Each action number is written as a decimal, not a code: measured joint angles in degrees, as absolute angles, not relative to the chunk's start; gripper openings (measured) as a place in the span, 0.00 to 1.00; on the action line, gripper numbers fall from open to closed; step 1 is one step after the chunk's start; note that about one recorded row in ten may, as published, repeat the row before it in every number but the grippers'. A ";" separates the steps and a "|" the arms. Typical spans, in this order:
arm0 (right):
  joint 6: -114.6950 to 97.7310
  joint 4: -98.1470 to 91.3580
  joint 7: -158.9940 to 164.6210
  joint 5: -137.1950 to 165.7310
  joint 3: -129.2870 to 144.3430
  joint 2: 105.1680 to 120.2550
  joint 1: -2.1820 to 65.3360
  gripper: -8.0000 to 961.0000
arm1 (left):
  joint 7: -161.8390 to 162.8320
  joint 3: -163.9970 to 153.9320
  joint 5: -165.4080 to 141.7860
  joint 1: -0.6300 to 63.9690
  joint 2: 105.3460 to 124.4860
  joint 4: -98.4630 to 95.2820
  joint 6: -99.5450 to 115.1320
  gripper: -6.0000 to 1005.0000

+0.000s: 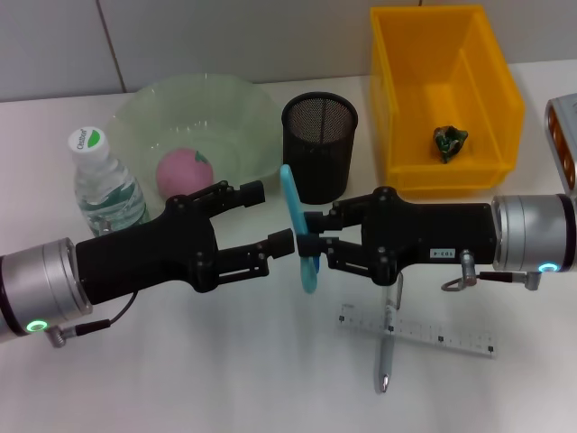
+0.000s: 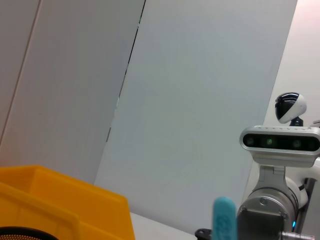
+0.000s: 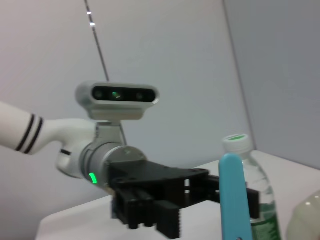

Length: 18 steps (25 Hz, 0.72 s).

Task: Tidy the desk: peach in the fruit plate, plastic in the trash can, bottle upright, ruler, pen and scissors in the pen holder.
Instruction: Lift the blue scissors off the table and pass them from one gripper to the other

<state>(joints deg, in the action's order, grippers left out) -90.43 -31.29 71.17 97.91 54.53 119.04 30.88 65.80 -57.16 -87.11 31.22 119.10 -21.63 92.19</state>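
Observation:
My right gripper (image 1: pixel 314 240) is shut on the blue scissors (image 1: pixel 290 194), holding them upright above the table in front of the black mesh pen holder (image 1: pixel 319 144). My left gripper (image 1: pixel 268 218) faces it, open, its fingers just short of the scissors (image 3: pixel 234 195). The pink peach (image 1: pixel 184 170) lies in the pale green fruit plate (image 1: pixel 243 108). The bottle (image 1: pixel 104 185) stands upright at the left. A crumpled green plastic (image 1: pixel 449 142) lies in the yellow trash can (image 1: pixel 392 108). The clear ruler (image 1: pixel 419 332) and the pen (image 1: pixel 388 347) lie crossed under my right arm.
A metal-edged object (image 1: pixel 563 135) sits at the table's right edge. The trash can's wall (image 2: pixel 60 205) stands close to the pen holder. Bare white tabletop lies along the front, under and left of my left arm.

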 joint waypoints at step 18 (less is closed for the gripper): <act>-92.90 -30.19 71.26 98.88 55.19 118.77 32.06 0.28 | 65.71 -58.72 -84.61 32.07 119.09 -20.12 95.08 0.84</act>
<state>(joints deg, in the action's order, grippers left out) -92.90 -30.19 71.26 98.88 55.19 118.77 32.06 65.71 -58.72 -84.61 32.07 119.09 -20.12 95.08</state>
